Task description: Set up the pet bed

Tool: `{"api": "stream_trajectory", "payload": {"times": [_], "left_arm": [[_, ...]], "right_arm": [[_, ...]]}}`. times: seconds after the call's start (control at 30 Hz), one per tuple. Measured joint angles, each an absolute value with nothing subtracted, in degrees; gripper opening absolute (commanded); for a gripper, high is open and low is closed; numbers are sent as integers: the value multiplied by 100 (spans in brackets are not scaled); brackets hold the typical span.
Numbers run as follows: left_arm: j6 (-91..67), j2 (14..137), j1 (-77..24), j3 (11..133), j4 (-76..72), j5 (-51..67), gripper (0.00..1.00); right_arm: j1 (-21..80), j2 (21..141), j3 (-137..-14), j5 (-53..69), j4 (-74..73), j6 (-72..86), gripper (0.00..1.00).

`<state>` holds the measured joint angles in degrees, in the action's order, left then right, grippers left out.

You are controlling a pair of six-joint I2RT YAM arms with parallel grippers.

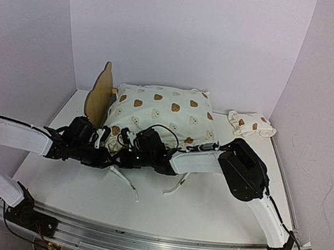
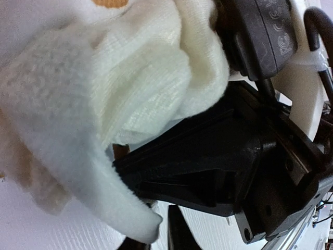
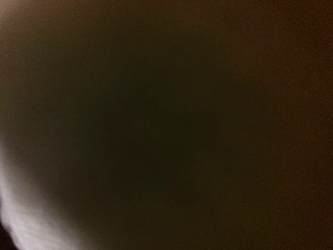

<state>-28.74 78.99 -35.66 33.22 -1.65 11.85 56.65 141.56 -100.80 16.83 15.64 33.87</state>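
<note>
The mattress cushion (image 1: 162,112) lies at twelve o'clock from the closed right gripper (image 1: 126,139); the left gripper (image 1: 99,138) is slightly open.

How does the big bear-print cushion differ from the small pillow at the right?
The cushion is far larger than the pillow. The cushion lies puffed beside the wooden headboard; the pillow lies off alone to the right. The left arm and right arm reach the cushion's near edge; nothing touches the pillow. Both are cream cloth printed with brown bears.
</note>
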Motion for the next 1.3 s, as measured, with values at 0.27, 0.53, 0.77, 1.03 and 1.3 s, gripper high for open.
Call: {"api": "stream_trajectory", "payload": {"times": [0.27, 0.53, 0.77, 1.03, 1.3], "left_arm": [[-2739, 7635, -3566, 4097, 1487, 1052, 33], [-3101, 7245, -3566, 4107, 2635, 936, 24], [-3376, 7233, -3275, 4107, 3163, 758, 17], [-3232, 7527, -2415, 3292, 1582, 1793, 33], [-4142, 7641, -2364, 2570, -300, 2190, 32]], "right_arm": [[5699, 14346, -10173, 1626, 1978, 3385, 0], [5721, 14406, -10191, 1459, 2118, 3353, 0], [5721, 14422, -10191, 1453, 2165, 3290, 0], [5690, 14444, -10196, 1540, 2184, 3229, 0], [5688, 14499, -10218, 1717, 2292, 3258, 0]]}}
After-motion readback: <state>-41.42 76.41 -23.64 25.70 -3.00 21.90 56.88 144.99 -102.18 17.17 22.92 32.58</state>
